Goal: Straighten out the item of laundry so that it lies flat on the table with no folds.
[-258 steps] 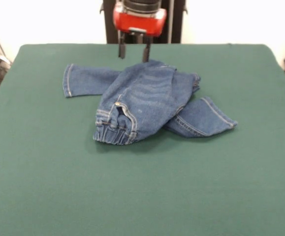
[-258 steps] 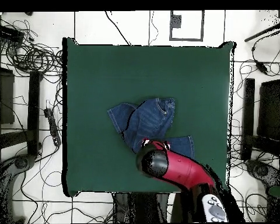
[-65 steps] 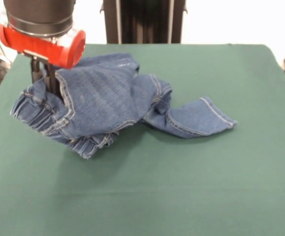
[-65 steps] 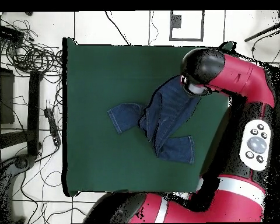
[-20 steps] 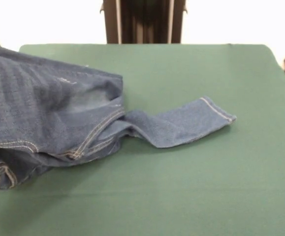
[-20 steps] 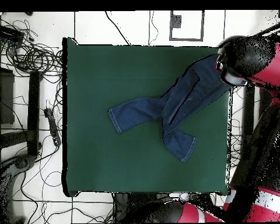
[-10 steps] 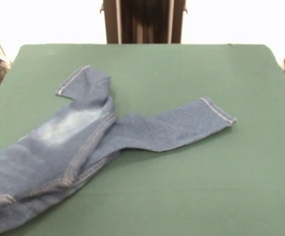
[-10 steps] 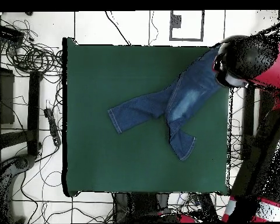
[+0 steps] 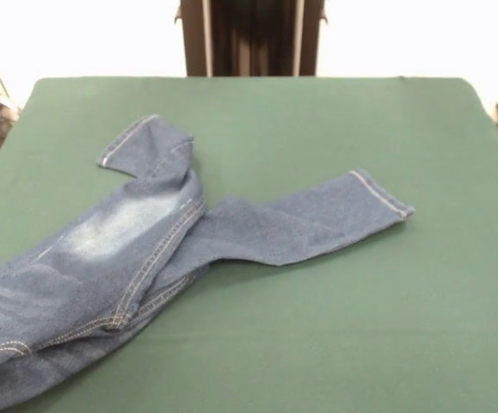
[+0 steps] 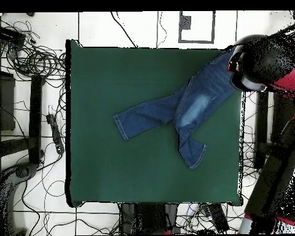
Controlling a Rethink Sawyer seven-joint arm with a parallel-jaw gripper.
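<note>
The small pair of blue denim jeans with faded whitish thigh patches (image 9: 137, 249) lay spread across the large table covered in dark green felt-like cloth (image 9: 335, 327), legs parted in a V. In the overhead view one leg reached toward the table's middle, its cuff well clear of every edge; the other, shorter-looking and bent partway along, pointed toward the edge on the robot's side. The waistband end ran right up to a corner of the table, where the red and black arm (image 10: 263, 61) hung over it. The gripper itself sat hidden under the arm's bulky head, so whether its jaws were spread or closed on the waistband could not be told.

The main risk seemed to be that corner: with the waist so close to the table's edge, any further pull outward, or a careless release, might let the heavy waistband slide off and drag the legs after it. The bent leg also looked likely to keep its crease unless drawn straight.
</note>
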